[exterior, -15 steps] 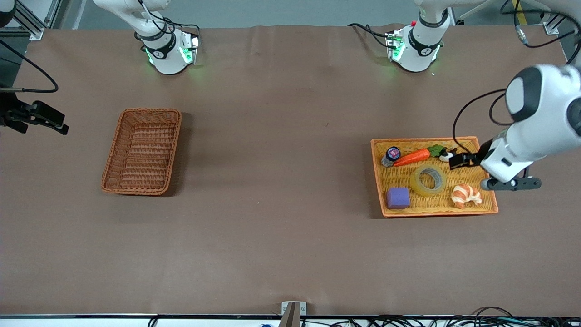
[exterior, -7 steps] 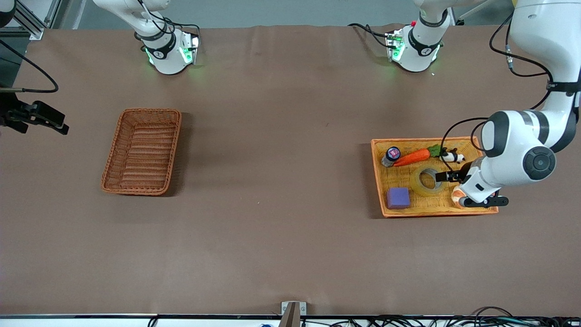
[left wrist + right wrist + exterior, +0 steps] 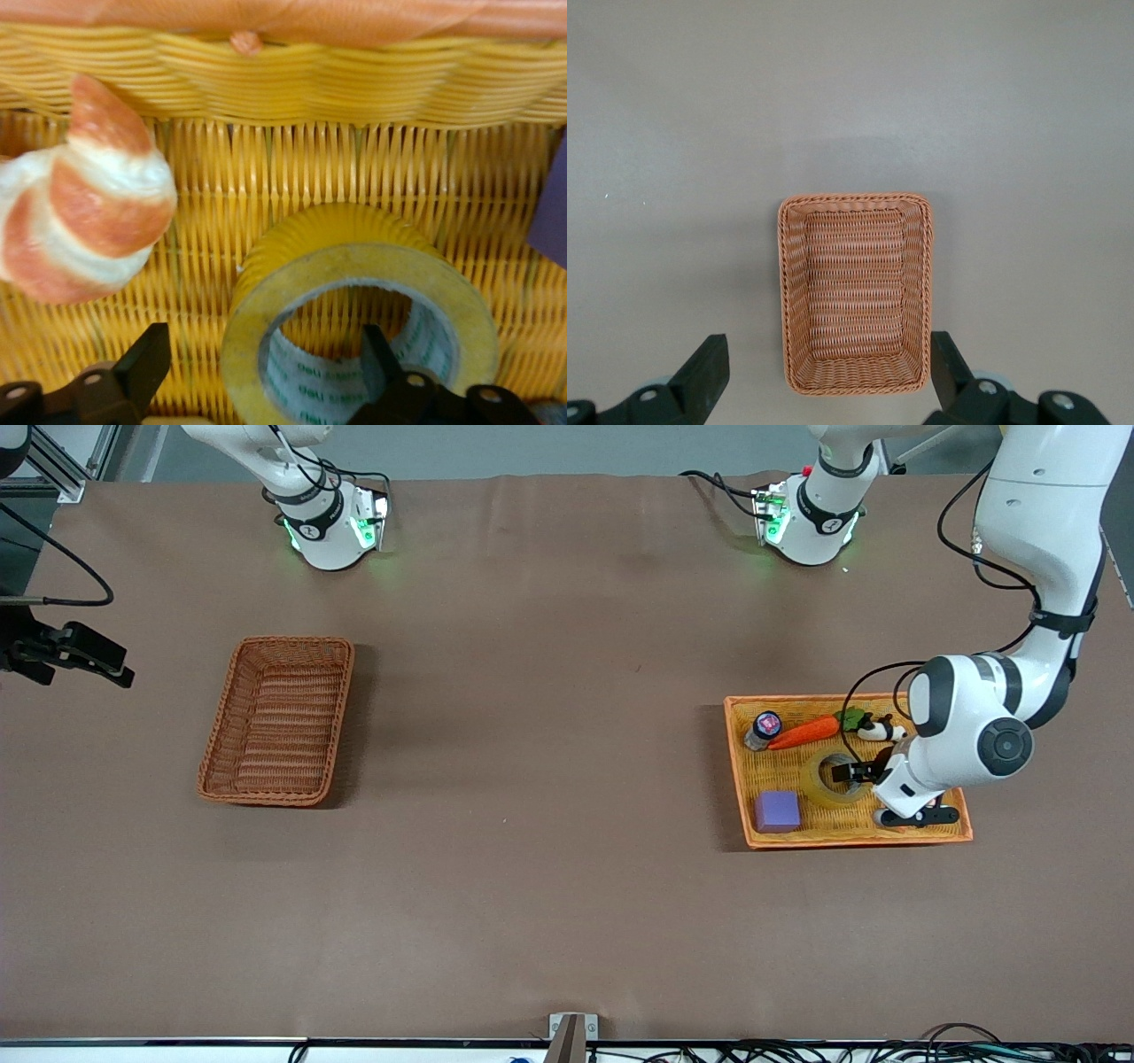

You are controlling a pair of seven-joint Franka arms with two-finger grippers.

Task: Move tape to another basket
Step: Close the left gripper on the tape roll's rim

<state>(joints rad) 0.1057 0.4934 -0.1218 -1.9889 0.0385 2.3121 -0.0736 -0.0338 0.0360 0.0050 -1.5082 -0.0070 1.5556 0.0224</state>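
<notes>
The tape (image 3: pixel 836 778) lies flat in the orange-yellow tray (image 3: pixel 850 834) at the left arm's end of the table, with a purple block (image 3: pixel 777 811) beside it toward the right arm's end and a carrot (image 3: pixel 804 732) farther from the front camera. The left gripper (image 3: pixel 858 772) is down in the tray at the tape, its fingers spread and not yet clenched: in the left wrist view one finger (image 3: pixel 383 363) stands inside the grey core of the roll (image 3: pixel 359 310) and the other (image 3: pixel 142 365) stands outside the ring, so one wall of the roll sits between them. A croissant (image 3: pixel 84 199) lies just beside the tape on the woven floor, near the tray's rim (image 3: pixel 292 71); in the front view the arm hides it. A small jar (image 3: pixel 763 729) and a black-and-white toy (image 3: pixel 877 730) lie at the tray's edge farthest from the front camera. The basket (image 3: pixel 278 719) stands well apart toward the right arm's end. The right gripper (image 3: pixel 828 376) waits high over that end with its fingers apart, looking down on the basket (image 3: pixel 855 292).
</notes>
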